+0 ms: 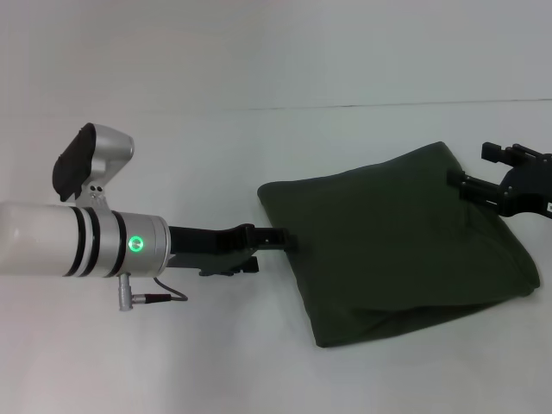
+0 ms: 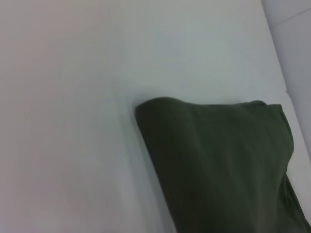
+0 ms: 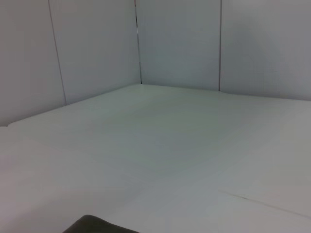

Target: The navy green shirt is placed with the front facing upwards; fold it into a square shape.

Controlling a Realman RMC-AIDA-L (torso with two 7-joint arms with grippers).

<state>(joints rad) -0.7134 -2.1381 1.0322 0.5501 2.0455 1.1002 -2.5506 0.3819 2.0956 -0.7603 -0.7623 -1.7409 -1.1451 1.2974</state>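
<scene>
— Olive cotton, folded over on itself: the navy green shirt point(image 1: 401, 241) lies on the white table point(image 1: 259, 69), right of centre in the head view, as a lumpy near-square with only plain fabric showing.

— Why do both arms flank it?

— Probably to bring opposite edges together. The left gripper point(image 1: 278, 239) reaches in low, its tip touching the shirt's left edge; the right gripper point(image 1: 483, 191) sits at the far right corner, where the cloth lies flat.

— Are the claws clamped?

— No, neither is; both are open. The left wrist view shows only a rounded fold.

— Finished?

— Nearly, I'd judge; the edges look uneven.
</scene>
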